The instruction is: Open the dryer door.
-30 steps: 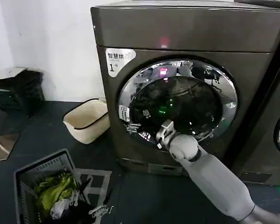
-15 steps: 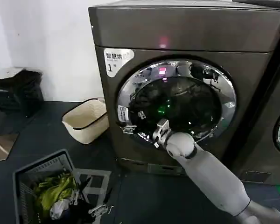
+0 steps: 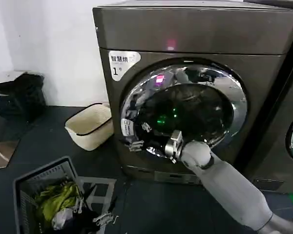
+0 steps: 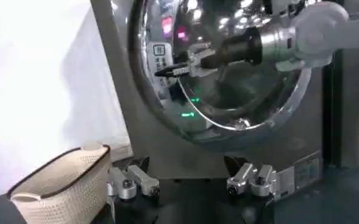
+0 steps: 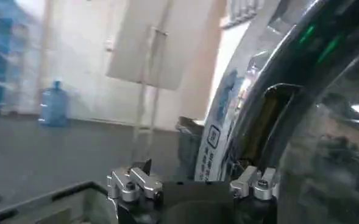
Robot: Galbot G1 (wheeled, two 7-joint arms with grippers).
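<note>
Room light moderate and even; white wall (image 3: 49,48) bright, blown out in left wrist view. Dark floor (image 3: 151,209) dim, shadows soft. Strong specular glare on wide chrome ring of round dryer door (image 3: 185,114); pink and green light spots reflected in its dark tinted glass. Right wrist view: door ring close up, soft and smeared; background hazy.

Right gripper (image 5: 194,181) fingers (image 5: 129,181) spread — chrome dryer door (image 5: 301,115) beside.
</note>
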